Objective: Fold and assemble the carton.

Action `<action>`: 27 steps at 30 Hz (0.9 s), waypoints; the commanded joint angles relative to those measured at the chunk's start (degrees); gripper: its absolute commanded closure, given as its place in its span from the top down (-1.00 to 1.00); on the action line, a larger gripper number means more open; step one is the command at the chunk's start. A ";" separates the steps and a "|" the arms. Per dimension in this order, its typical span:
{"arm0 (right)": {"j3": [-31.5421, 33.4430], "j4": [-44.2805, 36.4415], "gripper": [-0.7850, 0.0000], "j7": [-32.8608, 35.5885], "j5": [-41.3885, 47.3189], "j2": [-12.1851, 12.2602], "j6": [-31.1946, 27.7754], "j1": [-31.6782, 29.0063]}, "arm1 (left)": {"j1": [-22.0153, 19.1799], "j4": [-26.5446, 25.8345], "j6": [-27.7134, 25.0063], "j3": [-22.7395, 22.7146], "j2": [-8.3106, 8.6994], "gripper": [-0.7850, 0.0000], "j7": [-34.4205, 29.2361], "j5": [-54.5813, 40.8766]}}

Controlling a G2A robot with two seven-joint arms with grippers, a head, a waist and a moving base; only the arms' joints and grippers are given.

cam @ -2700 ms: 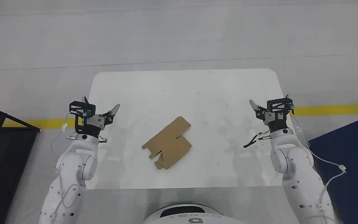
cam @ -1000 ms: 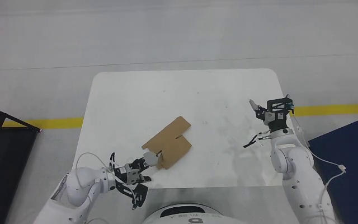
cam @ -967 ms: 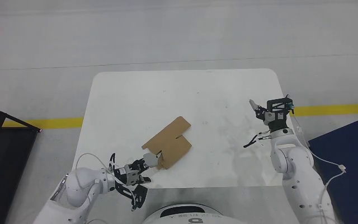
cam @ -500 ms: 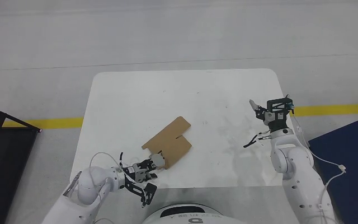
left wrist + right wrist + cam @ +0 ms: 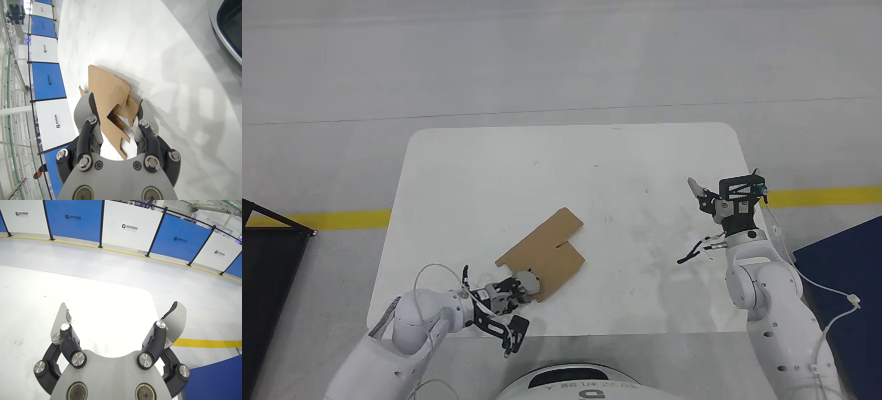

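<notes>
A flattened brown carton (image 5: 547, 258) lies on the white table (image 5: 542, 170), a little toward the near side of its middle. My left gripper (image 5: 524, 291) sits low at the carton's nearest corner. In the left wrist view the carton (image 5: 109, 89) has its end flaps between the fingers of this gripper (image 5: 116, 108). One finger is over the flaps, the other is down by the table, and a gap remains, so it is open. My right gripper (image 5: 725, 188) hovers at the table's right edge, far from the carton. In its own wrist view, the right gripper (image 5: 121, 309) is wide open and empty.
The table's right rear corner (image 5: 147, 294) is rounded, with grey floor and a yellow line (image 5: 322, 220) beyond. Blue and white fence panels (image 5: 130, 228) stand far off. Bare table surface (image 5: 132, 47) surrounds the carton.
The left arm swung from the table's left edge down to the near side, then slid right until its fingers reached the carton's near corner. The carton and right arm stayed still.
</notes>
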 commanded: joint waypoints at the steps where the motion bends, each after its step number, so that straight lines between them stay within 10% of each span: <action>1: 0.00 0.00 1.00 0.00 0.00 0.00 0.00 0.00 | -0.50 0.22 0.17 1.00 -0.04 0.04 -1.07 0.53; 5: 0.00 0.00 1.00 0.00 0.00 0.00 0.00 0.00 | -1.33 0.53 1.49 2.43 -0.04 -0.43 -2.00 1.15; 7: 0.00 0.00 1.00 0.00 0.00 0.00 0.00 0.00 | -1.66 0.77 2.24 2.68 -0.05 -1.00 -2.62 0.68; 22: 0.00 0.00 1.00 0.00 0.00 0.00 0.00 0.00 | -6.73 3.99 6.74 -2.86 -2.48 -1.00 -16.46 -38.67; 27: -3.53 1.07 1.00 4.08 -8.15 -0.02 0.57 2.10 | -10.60 4.07 4.80 0.14 -2.77 -1.00 -17.75 -36.12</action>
